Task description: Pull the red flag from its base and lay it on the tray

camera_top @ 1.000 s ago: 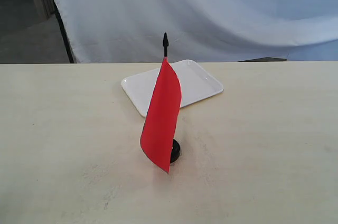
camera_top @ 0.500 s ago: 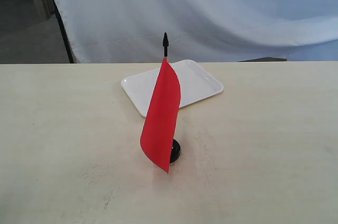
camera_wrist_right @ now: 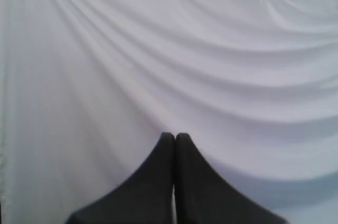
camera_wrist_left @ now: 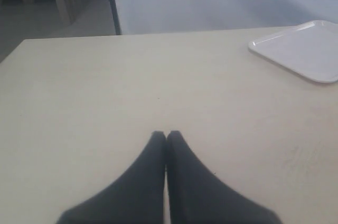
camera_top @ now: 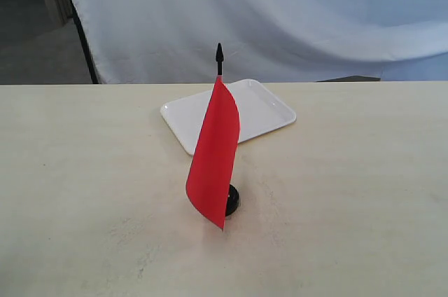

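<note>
**Cream tabletop: flag upright in its base, tray bare**

Pale cream table (camera_top: 350, 206) fronts a draped white cloth backdrop (camera_top: 315, 17). The small red cloth flag (camera_top: 215, 157) stands upright on its thin stick, planted in the small round black plastic base (camera_top: 232, 200). Just behind it lies the flat white rectangular plastic tray (camera_top: 266, 111), its floor bare. The left gripper (camera_wrist_left: 166, 135), over the table, and the right gripper (camera_wrist_right: 175, 137), facing the cloth, are each closed tip to tip on nothing.
</note>
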